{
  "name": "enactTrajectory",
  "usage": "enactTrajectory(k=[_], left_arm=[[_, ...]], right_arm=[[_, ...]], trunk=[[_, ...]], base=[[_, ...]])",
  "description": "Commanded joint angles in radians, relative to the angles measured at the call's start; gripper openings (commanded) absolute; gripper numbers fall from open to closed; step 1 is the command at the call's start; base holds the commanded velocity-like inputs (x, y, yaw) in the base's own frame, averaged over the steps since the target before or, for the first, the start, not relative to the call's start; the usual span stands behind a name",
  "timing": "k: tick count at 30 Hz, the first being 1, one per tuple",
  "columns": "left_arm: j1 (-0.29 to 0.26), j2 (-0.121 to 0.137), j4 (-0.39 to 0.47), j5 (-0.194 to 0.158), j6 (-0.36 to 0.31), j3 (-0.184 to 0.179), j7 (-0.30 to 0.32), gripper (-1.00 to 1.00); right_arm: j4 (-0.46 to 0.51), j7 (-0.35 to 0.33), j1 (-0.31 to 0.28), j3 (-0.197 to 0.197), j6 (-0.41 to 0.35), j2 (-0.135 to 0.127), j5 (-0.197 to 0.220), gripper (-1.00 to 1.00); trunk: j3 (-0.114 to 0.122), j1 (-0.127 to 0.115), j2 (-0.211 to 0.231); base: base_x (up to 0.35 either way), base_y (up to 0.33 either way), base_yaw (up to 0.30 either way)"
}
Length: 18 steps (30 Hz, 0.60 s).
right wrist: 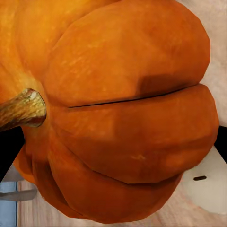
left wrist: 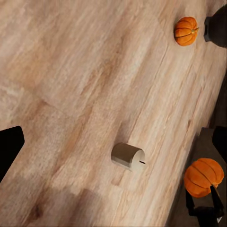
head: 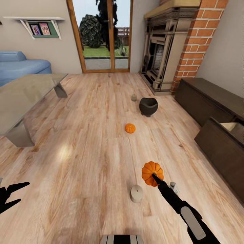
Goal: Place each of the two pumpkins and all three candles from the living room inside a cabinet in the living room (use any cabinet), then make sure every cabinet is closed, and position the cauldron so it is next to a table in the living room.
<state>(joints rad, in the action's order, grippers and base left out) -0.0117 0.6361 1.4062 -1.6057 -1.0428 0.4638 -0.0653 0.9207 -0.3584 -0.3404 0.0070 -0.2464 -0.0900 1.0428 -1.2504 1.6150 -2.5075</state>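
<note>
Your right arm reaches forward and slightly inward from the lower right of the head view, forearm stretched out over the floor (head: 84, 135), and its gripper (head: 154, 176) sits right at the near pumpkin (head: 152, 173). In the right wrist view that pumpkin (right wrist: 127, 113) crowds the lens, stem pointing off to one side, and the dark fingertips show at the left and right edges; from the left wrist view you can see dark fingers (left wrist: 215, 201) on either side of the pumpkin (left wrist: 203, 176), so it looks clamped, held well clear of the floor.

Your left arm is pulled back at the lower left edge of the head view, its gripper (head: 10, 196) with the two fingers spread apart and nothing between them.

A candle (head: 136, 194) stands on the floor just beside the held pumpkin, on its near left; it also shows in the left wrist view (left wrist: 127, 156). A second candle is farther off, near the cauldron (head: 148, 106), which stands on the floor in front of the fireplace (head: 162, 51). The other pumpkin (head: 130, 128) lies on open floor between the cauldron and you.

The cabinet (head: 210, 101) runs along the right wall, with one front panel (head: 220, 149) swung down and open, a pale interior showing behind it. The table (head: 23, 95) is well apart on the left, by the blue sofa (head: 20, 66).
</note>
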Motion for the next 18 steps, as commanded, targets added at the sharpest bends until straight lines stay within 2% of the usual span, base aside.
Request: enactTrajectory(k=[1,10,18], left_arm=[[-0.001,0.0,0.0,-0.007,-0.004,0.001,-0.007,1.0],[-0.001,-0.001,0.0,-0.005,-0.004,-0.001,-0.008,1.0],[-0.001,-0.001,0.001,-0.004,-0.004,-0.008,-0.008,1.0]], right_arm=[[0.0,-0.001,0.0,0.001,-0.005,-0.001,0.009,-1.0],[0.0,-0.001,0.0,0.001,-0.005,0.0,0.009,-1.0],[0.001,-0.001,0.0,0.002,-0.005,-0.001,0.009,-1.0]], trunk=[[0.005,-0.001,0.0],[0.054,-0.005,0.002],[0.096,-0.008,0.004]], base=[[0.0,0.0,0.0],[0.0,0.0,0.003],[0.0,0.0,0.077]])
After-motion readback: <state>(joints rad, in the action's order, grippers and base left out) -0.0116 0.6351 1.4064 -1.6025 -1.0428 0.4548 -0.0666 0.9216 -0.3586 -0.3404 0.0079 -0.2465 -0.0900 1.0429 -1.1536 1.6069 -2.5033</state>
